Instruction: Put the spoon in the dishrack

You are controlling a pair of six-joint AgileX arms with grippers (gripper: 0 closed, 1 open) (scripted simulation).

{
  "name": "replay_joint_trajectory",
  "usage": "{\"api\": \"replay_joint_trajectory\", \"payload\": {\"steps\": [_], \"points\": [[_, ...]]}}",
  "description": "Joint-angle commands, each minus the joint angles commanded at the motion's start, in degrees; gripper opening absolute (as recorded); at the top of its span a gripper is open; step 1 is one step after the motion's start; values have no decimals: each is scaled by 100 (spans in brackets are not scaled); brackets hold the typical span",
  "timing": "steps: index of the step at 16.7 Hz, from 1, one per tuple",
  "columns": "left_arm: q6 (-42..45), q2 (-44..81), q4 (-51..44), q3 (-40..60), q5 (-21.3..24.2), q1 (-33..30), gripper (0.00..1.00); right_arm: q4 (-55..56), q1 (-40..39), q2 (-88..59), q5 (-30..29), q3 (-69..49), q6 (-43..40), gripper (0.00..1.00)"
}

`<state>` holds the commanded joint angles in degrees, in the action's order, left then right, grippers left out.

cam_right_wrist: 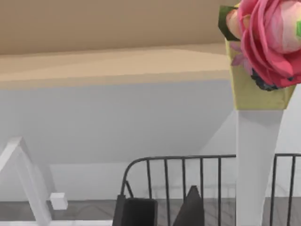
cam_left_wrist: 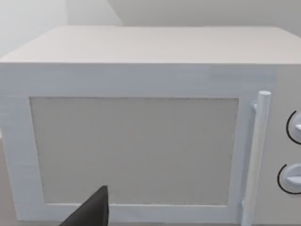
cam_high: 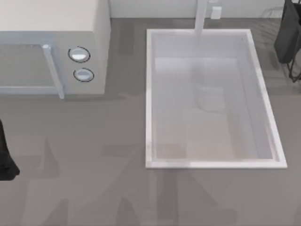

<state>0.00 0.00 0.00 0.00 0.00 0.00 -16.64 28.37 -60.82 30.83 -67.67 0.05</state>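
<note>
Okay, so the step in hand looks like the carry-and-drop: getting the spoon (cam_right_wrist: pixel 256 155) over the dishrack (cam_right_wrist: pixel 183 158) and letting it go inside the wires.

Where things are: in the right wrist view a flower stands upright, right up close, pink end on top, yellow neck under it, white stem running down past the edge of the picture. It sits in front of the rack's dark wires, just beside the right gripper (cam_right_wrist: pixel 164 202). Honestly I can't tell if the claw is clamped on the spoon or not, since the contact point is cut off. From above, the rack is at the far right corner, past the sink (cam_high: pixel 149 94). The left arm (cam_high: pixel 5 162) is parked at the left edge, facing the microwave (cam_high: pixel 101 47); can't tell its claw state either.

My 2 cents on doing it well:
1. Get the handle clear above the top rail before moving in, or it'll snag a wire.
2. Keep it upright and lower it between 2 wires.
3. Release low. A thin, top-heavy spoon will probably tip and could slip through the gaps.
</note>
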Motion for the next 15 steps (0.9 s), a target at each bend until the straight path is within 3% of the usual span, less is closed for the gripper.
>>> {"api": "replay_joint_trajectory", "payload": {"steps": [5,11,15], "points": [[0,0,0,0,0,0,100,821,791,412,446,198,90,0],[0,0,0,0,0,0,100,884,740,315,414,177,96,0],[0,0,0,0,0,0,100,1752,462,-529,133,237,108,0]]}}
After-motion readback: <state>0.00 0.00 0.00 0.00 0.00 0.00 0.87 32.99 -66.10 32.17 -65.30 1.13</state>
